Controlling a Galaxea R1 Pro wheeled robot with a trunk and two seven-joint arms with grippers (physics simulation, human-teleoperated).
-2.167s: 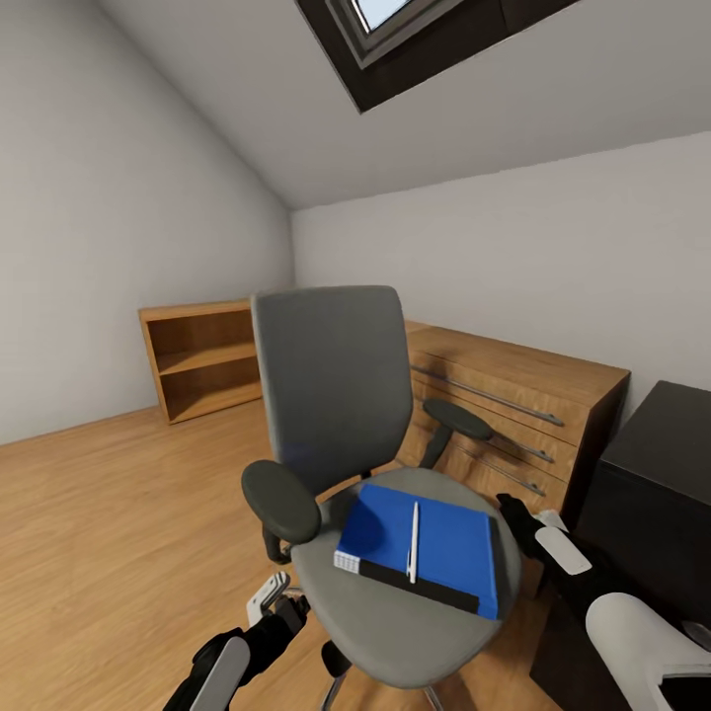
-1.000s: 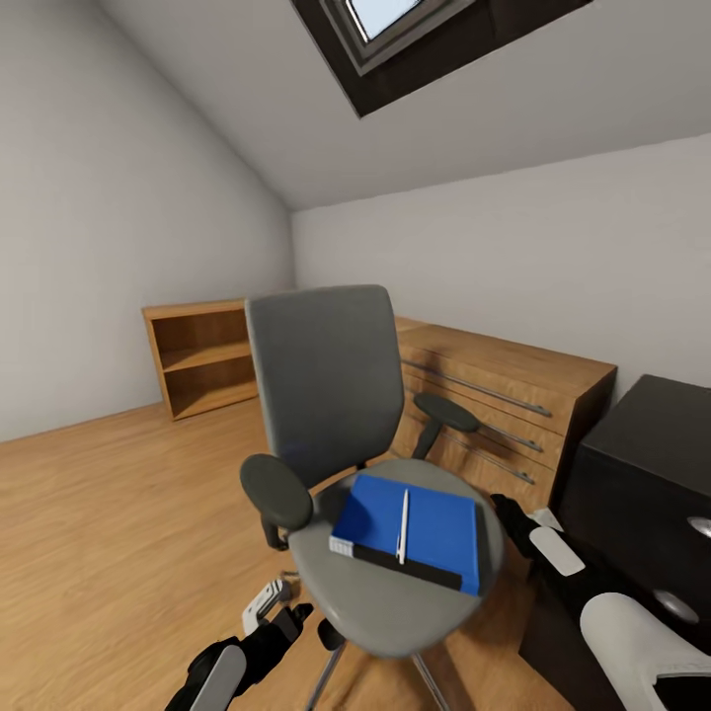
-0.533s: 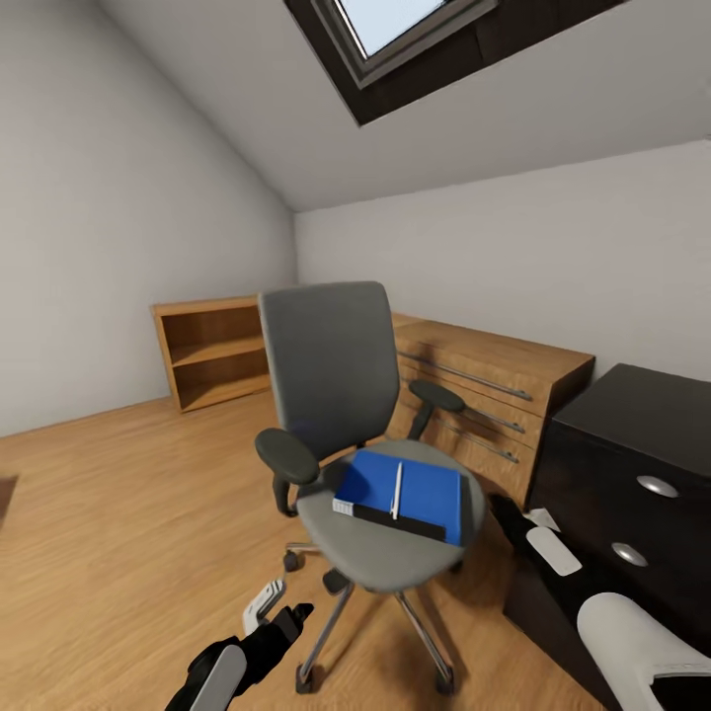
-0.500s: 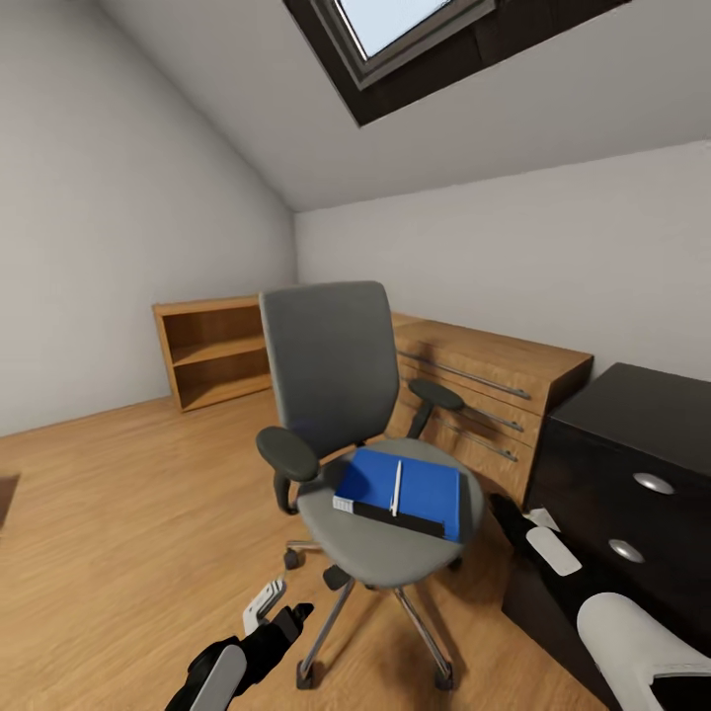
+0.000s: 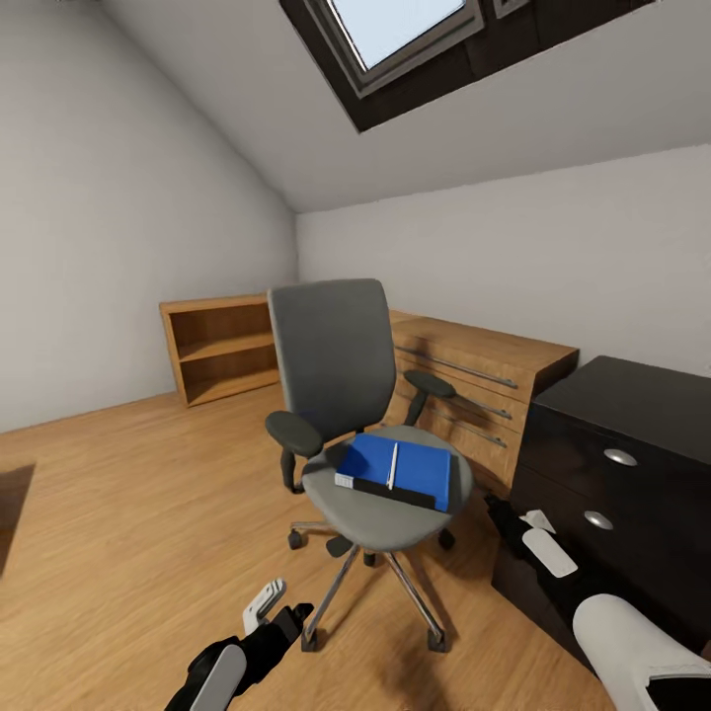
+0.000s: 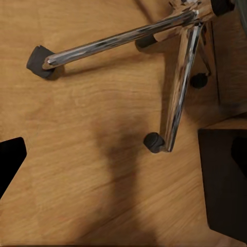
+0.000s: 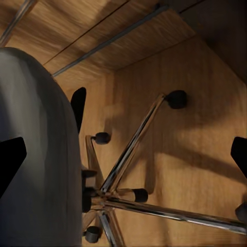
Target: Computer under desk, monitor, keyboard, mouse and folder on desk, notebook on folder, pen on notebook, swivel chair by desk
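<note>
Pen (image 5: 392, 465) lengthwise toward chair back atop folder (image 5: 395, 470); both claws seemingly open.

Attic bedroom-office: sloped ceiling, skylight (image 5: 405, 30), wooden dresser (image 5: 474, 385), swivel chair (image 5: 346, 395).

- The swivel chair (image 5: 341, 385): seat and back in matt grey cloth, armrests in dull black plastic, star base (image 6: 177, 77) of polished chrome metal with bright glints, casters in matt black.
- The folder (image 5: 420, 472): smooth bright blue cover, slightly satin, pale paper-like edges.
- The pen (image 5: 392, 465): smooth whitish plastic look.
- The floor (image 5: 128, 494): warm wood boards with visible grain and a soft sheen.
- The dresser (image 5: 484, 380) and bookshelf (image 5: 212, 346): the same honey-toned wood, matt; the dresser has brushed metal bar handles.
- The counter's drawer unit (image 5: 617, 444): glossy black fronts, round silver metal knobs.
- Walls (image 5: 118, 247): flat matt grey-white paint.
- The left end effector (image 5: 265, 606): black and white hard plastic.
</note>
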